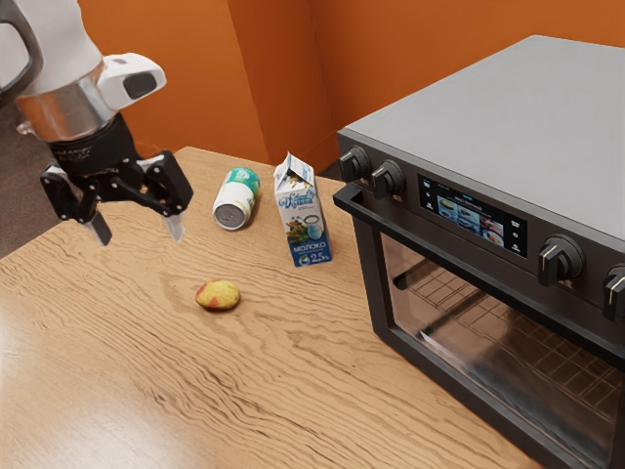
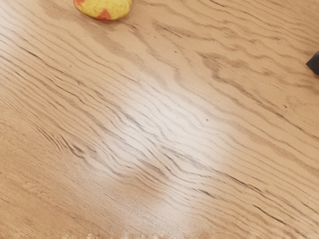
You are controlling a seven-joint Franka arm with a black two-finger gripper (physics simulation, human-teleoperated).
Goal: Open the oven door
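Oven door, shut, fills the exterior view's lower right; the open, empty hand hangs upper left. A crooked approach could slip off the handle. A low sweep could knock the can, carton or fruit lying between.

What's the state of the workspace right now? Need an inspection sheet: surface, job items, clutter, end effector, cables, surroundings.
Surface: wood-grain table, bright glare patches
Job items: oven on the table; door shut, handle along its top
Clutter: milk carton standing near the oven; green-white can lying beside it; yellow-red fruit on bare wood
End effector: open, above the table, away from the handle
Cables: nothing seen
Surroundings: orange walls, dark floor
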